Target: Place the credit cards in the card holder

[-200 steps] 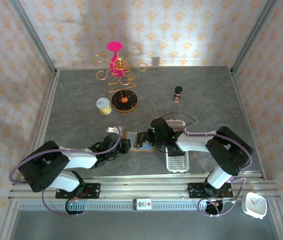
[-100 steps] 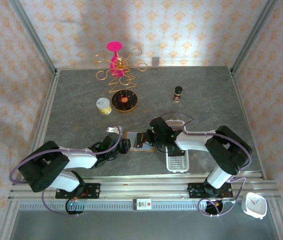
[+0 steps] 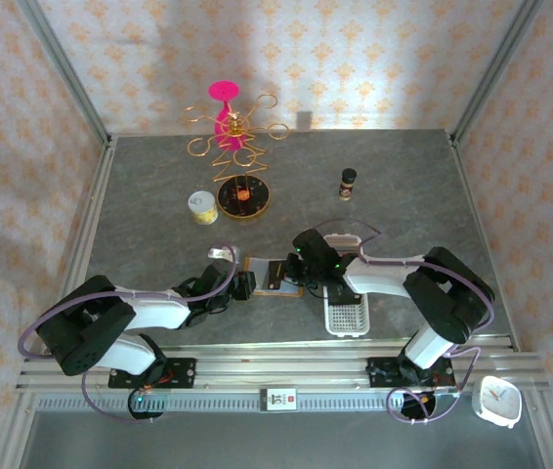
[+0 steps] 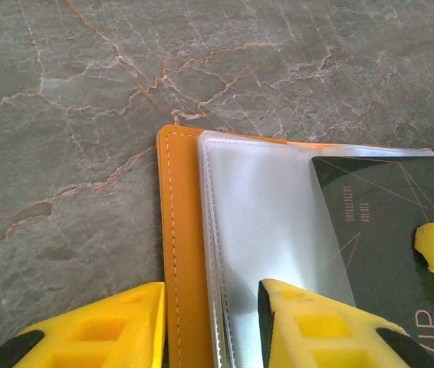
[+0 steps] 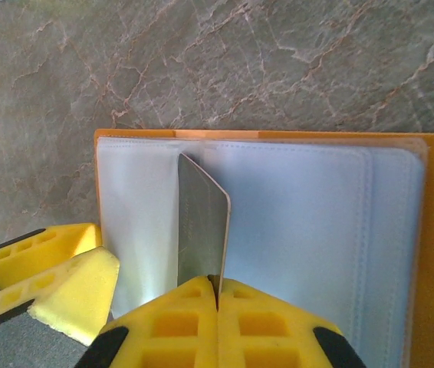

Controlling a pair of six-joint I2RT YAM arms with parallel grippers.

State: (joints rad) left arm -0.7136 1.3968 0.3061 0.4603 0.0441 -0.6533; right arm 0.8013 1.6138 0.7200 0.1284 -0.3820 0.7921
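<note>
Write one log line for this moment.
right hand: shut on dark card | card holder: open, flat | left hand: open at its edge

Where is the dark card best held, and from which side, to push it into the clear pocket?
Take the dark card at its trailing long edge, pads on both flat faces, coming from the side opposite the clear pocket. It is thin, and its leading edge must stay free to enter the card holder.
</note>
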